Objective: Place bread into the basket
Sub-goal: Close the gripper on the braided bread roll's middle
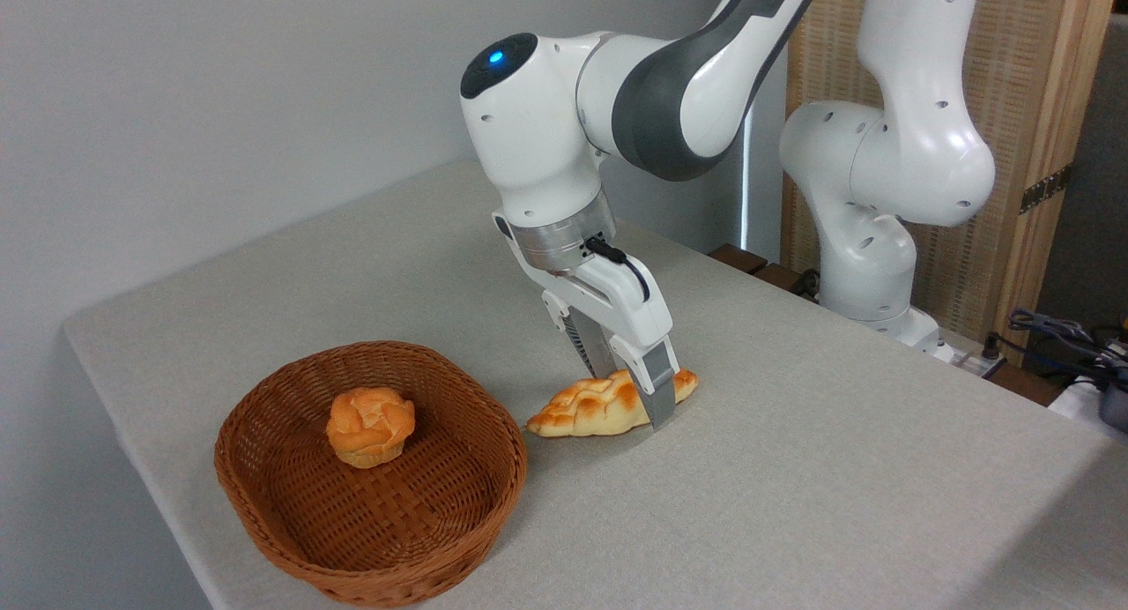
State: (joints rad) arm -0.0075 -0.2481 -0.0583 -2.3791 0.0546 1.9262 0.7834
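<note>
Grey bench (793, 504): end effector (636, 397) straddles the bread (592, 409) crosswise, fingers open around it, with the basket (264, 495) lying to its left.

Braided golden bread (599, 407) lies on the table beside the brown wicker basket (264, 495) (shallow, oval).

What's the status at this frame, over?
Gripper astride the bread, jaws around it. Bread on table, outside basket. Bun in basket; path clear.
</note>
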